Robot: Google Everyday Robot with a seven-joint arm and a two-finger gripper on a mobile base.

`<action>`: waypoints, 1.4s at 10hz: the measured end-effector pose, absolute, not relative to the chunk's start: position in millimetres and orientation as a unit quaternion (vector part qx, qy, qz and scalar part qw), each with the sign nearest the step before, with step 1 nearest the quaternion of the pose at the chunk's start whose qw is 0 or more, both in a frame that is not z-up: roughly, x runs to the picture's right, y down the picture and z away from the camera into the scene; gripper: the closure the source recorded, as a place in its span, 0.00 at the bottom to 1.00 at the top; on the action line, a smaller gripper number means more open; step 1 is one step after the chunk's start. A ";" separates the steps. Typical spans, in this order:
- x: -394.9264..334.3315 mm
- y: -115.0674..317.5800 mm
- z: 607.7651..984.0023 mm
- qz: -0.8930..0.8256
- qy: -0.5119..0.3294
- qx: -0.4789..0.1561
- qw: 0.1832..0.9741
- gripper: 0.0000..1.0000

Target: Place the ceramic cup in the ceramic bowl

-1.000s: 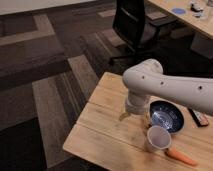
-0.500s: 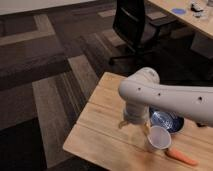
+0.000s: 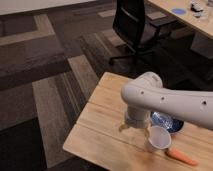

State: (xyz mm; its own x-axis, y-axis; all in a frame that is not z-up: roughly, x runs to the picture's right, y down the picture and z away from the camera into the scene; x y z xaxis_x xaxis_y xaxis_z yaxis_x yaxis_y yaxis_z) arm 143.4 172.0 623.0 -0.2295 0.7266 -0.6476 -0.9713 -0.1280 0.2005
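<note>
The white ceramic cup (image 3: 159,139) stands upright on the wooden table (image 3: 100,130), near its front edge. The dark blue ceramic bowl (image 3: 169,123) sits just behind the cup, and my white arm (image 3: 165,102) hides part of it. My gripper (image 3: 134,130) hangs from the wrist, well above the table and just left of the cup. Its fingers look open, with one tip (image 3: 122,128) to the left and the other toward the cup. It holds nothing.
An orange carrot-like object (image 3: 181,157) lies on the table right of the cup. A black office chair (image 3: 136,27) stands behind the table on patterned carpet. Another desk (image 3: 192,15) with small items is at the top right.
My arm has shifted a little, bringing the gripper closer to the cup. It now covers more of the bowl. The cup and bowl have not moved.
</note>
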 end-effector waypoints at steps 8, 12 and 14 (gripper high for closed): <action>180.7 213.8 652.2 0.721 0.306 -0.229 0.579 0.36; 187.6 206.1 649.9 0.718 0.322 -0.196 0.585 0.98; 171.5 189.8 639.7 0.706 0.312 -0.191 0.607 1.00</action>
State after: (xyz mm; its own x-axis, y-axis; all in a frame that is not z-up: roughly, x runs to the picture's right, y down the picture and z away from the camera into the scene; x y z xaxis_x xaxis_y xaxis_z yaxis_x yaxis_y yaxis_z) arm 171.5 189.8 639.7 -0.1905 0.7368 -0.6487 -0.9757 -0.0691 0.2080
